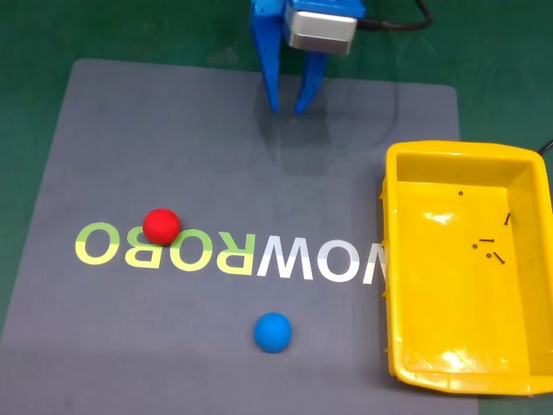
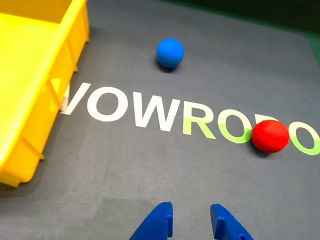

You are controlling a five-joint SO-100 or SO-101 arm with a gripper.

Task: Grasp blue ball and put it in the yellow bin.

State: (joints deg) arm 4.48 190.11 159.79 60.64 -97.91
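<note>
The blue ball (image 1: 273,332) lies on the grey mat near its front edge; in the wrist view the blue ball (image 2: 170,52) sits far ahead, just beyond the lettering. The yellow bin (image 1: 404,259) stands at the right of the fixed view with a few small dark screws inside; in the wrist view the yellow bin (image 2: 55,85) lies at the left. My blue gripper (image 1: 288,110) hangs at the mat's far edge, well away from the ball. Its fingertips (image 2: 192,216) are a little apart, open, with nothing between them.
A red ball (image 1: 162,226) rests on the "ROBO" lettering at the left; in the wrist view the red ball (image 2: 270,135) is at the right. The grey mat (image 1: 173,156) lies on a green table (image 1: 34,43). A black cable runs off behind the arm.
</note>
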